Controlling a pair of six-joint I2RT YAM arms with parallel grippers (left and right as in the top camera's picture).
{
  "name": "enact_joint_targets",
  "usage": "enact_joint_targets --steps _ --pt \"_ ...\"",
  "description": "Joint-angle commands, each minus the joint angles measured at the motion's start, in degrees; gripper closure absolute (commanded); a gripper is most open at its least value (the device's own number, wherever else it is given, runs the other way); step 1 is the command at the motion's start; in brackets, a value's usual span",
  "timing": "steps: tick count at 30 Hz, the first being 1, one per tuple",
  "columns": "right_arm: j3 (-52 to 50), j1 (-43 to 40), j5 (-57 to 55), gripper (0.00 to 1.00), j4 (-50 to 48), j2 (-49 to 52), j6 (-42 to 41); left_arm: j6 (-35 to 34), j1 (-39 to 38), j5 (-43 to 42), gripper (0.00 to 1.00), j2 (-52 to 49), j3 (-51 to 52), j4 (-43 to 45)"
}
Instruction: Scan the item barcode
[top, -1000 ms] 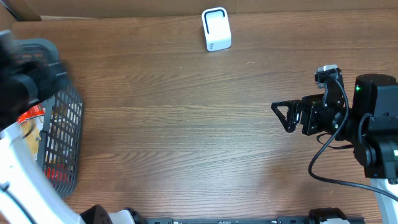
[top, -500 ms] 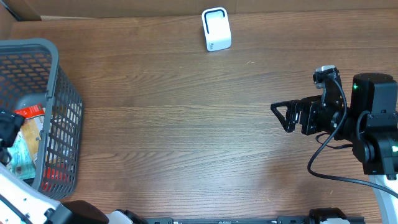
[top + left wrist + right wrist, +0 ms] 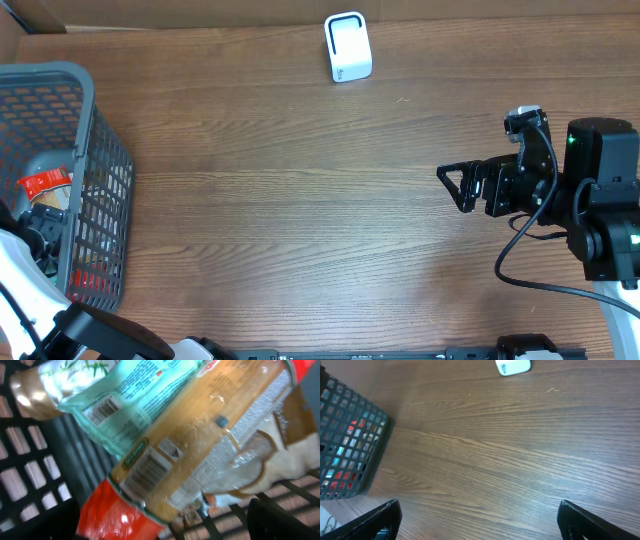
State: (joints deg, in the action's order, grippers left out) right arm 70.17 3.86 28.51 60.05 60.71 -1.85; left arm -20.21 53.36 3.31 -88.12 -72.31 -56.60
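1. Item: a tan packet [image 3: 200, 450] with a clear window lies inside the grey mesh basket [image 3: 100, 170] at the far left of the tabletop [image 3: 300, 200]. It rests on the basket's grid floor. Its barcode [image 3: 145, 467] faces up toward the left wrist camera.
2. A pale green packet [image 3: 125, 395] overlaps the tan packet's upper edge and shows its own barcode label. A red-labelled packet [image 3: 42, 183] is visible in the basket from overhead.
3. Left tool [image 3: 40, 225]: inside the basket, close above the packets. Its jaws are spread wide and nothing is seen gripped. Contact with the tan packet cannot be confirmed.
4. Scanner [image 3: 347, 46]: a white unit standing at the far edge of the tabletop near the centre, well apart from the basket and from both tools.
5. Right tool [image 3: 452, 188]: over bare tabletop on the right side, fingers pointing left toward the basket. Its jaws are released and empty.
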Motion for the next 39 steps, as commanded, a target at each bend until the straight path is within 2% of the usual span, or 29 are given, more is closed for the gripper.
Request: enact_joint_targets --steps 1,9,14,17,20,23,25,31,39 --pt "1.27 0.37 -1.79 0.0 0.17 0.2 0.24 3.93 0.24 2.47 0.04 -0.22 4.13 3.54" --pt "1.07 0.37 -1.92 0.0 0.37 2.16 0.24 7.85 0.24 2.89 0.05 -6.14 8.31 8.24" --pt "1.05 0.37 -1.9 0.0 1.44 4.9 0.22 7.87 0.24 2.89 0.19 -11.37 8.31 8.92" --pt "1.05 0.37 -1.92 0.0 2.27 6.19 0.22 8.04 0.24 2.89 0.36 -11.74 8.28 9.14" --pt "1.05 0.37 -1.9 0.0 2.4 7.23 0.22 8.04 0.24 2.84 0.64 -11.74 7.78 9.05" --pt "1.05 0.37 -1.92 0.0 2.21 7.74 0.22 8.02 0.22 2.69 0.87 -11.72 6.91 8.37" --pt "1.05 0.37 -1.92 0.0 2.01 7.74 0.24 8.02 0.24 1.55 0.96 -11.72 5.75 7.39" --pt "1.05 0.37 -1.9 0.0 2.03 7.72 0.22 8.76 -0.11 -3.52 0.96 -11.72 -3.34 1.05" --pt "1.05 0.37 -1.92 0.0 1.81 7.72 0.24 9.86 -2.73 -11.23 0.96 -11.72 -29.73 -15.1"
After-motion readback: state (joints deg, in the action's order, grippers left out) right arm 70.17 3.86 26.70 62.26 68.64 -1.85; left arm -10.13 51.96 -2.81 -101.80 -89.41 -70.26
